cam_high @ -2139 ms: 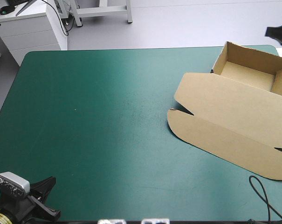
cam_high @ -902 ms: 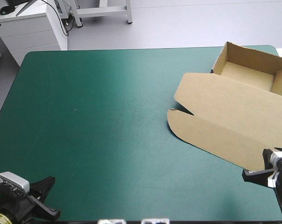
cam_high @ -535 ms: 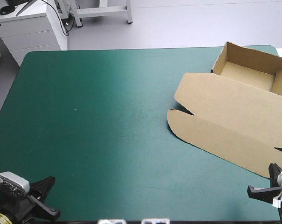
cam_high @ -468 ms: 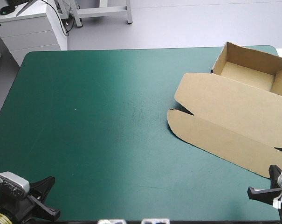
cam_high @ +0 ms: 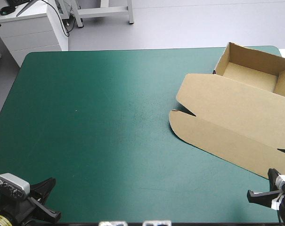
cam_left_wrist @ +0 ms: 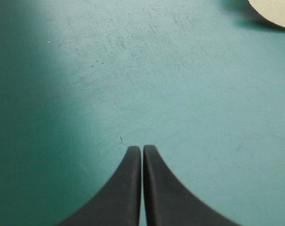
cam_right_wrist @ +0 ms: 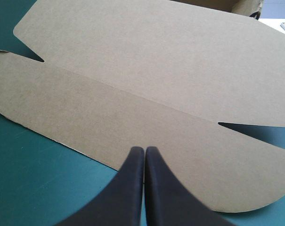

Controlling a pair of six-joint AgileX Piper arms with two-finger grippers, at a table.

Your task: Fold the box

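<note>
The brown box (cam_high: 236, 113) lies at the table's right side. Its tray (cam_high: 253, 70) stands open with walls raised at the far right corner, and the lid (cam_right_wrist: 151, 61) lies flat toward the table's middle, ending in a long front flap (cam_right_wrist: 109, 117) with rounded ends. At the near right corner my right gripper (cam_right_wrist: 145, 150) is shut, its tip over the flap's near edge with nothing held; it also shows as my right gripper (cam_high: 261, 194) in the high view. My left gripper (cam_left_wrist: 142, 149) is shut and empty over bare teal-green cover at the near left corner.
A rounded corner of the lid's flap (cam_left_wrist: 274, 7) shows far ahead of the left gripper. The teal-green cover (cam_high: 100, 117) stretches bare from the box to the table's left edge.
The right arm, earlier high beyond the far right corner, came down to the near right corner and settled there. The box and the left arm have not moved.
</note>
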